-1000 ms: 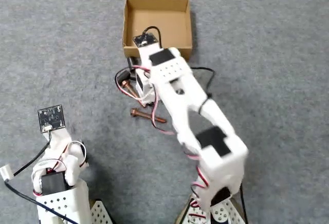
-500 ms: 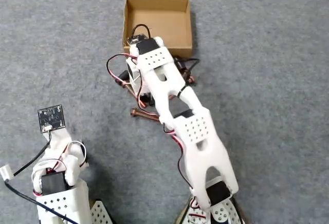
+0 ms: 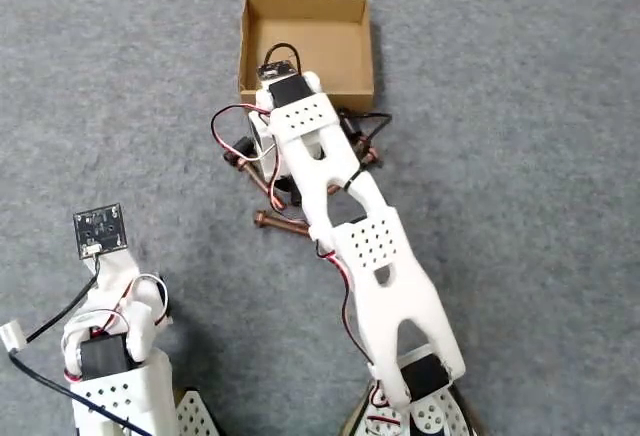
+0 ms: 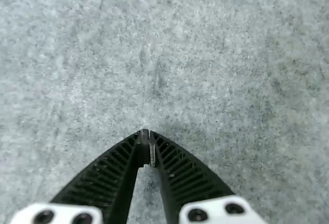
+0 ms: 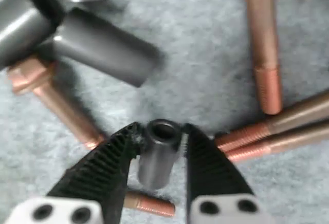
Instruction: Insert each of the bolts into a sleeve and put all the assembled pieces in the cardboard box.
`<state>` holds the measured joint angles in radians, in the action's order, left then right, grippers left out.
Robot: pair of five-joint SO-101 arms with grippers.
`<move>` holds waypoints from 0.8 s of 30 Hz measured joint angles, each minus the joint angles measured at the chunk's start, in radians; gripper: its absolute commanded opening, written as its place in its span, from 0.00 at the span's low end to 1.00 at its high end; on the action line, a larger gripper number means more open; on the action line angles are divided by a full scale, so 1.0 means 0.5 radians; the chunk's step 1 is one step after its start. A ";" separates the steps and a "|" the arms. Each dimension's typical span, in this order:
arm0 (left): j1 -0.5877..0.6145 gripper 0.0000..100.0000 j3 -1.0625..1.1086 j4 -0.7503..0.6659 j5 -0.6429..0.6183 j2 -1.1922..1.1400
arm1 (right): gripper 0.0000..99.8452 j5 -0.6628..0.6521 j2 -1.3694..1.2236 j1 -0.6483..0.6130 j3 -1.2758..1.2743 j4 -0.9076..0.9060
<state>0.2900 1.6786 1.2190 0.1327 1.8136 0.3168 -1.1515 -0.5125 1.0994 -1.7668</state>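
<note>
Currently right gripper [image 5: 160, 130] closing on sleeve [image 5: 154, 158], bolts [image 5: 262, 44] crowding around; left gripper [image 4: 145, 134] together.

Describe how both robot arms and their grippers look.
The right arm and left arm are white plastic with grids of small holes and black motor blocks. Red, black and white cables loop along them. A black square camera board tops the left wrist. The left gripper and right gripper have black ribbed tapering fingers.
</note>
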 measured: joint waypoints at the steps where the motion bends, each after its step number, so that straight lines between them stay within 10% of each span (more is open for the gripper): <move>1: 0.000 0.02 0.000 0.000 0.000 0.000 | 0.05 0.000 0.000 0.000 0.000 0.000; 24: 0.000 0.02 0.000 0.000 0.000 0.000 | 0.21 0.003 0.273 -0.034 -0.519 0.003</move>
<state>0.2900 1.6786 1.2190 0.1327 1.8136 0.3184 -1.0150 -0.5294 0.8401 -1.7653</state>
